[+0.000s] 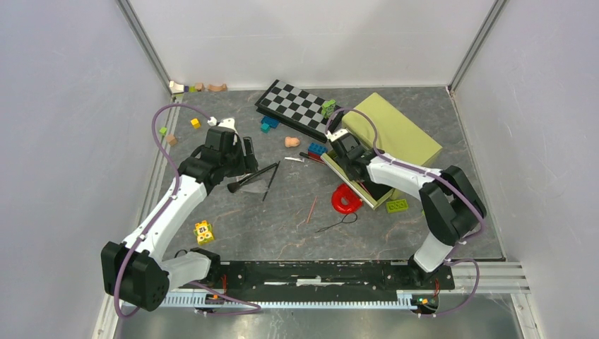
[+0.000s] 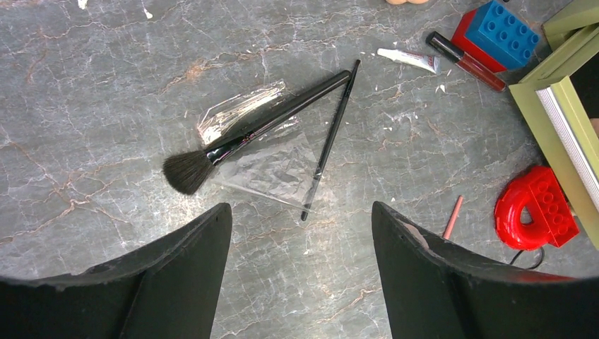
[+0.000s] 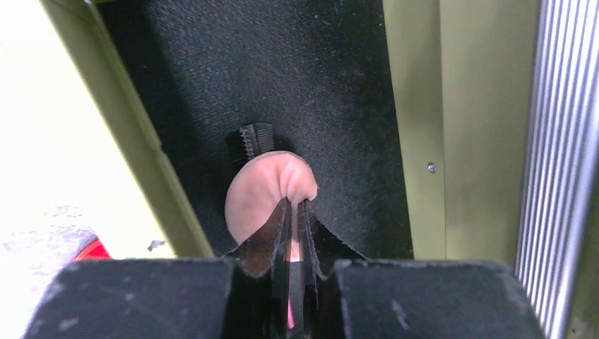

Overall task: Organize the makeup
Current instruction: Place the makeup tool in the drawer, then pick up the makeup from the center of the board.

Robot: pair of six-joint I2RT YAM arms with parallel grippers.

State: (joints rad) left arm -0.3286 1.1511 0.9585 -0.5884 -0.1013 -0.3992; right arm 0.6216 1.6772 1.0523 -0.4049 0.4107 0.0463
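Beneath the right gripper [image 1: 340,145], seen from overhead, sits the green box [image 1: 402,127]. Just ahead of the left gripper [image 2: 300,212], wide open, the powder brush [image 2: 254,131] overlies a wrapper [image 2: 272,169] that could snag. Right jaws pinch the peach puff [image 3: 258,194] above black lining [image 3: 297,85]; it might cling.

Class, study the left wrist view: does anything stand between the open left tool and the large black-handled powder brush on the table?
Nothing visible does. The left tool hangs open near the large black-handled powder brush, which lies on a clear plastic sleeve; a thin black brush lies beside it.
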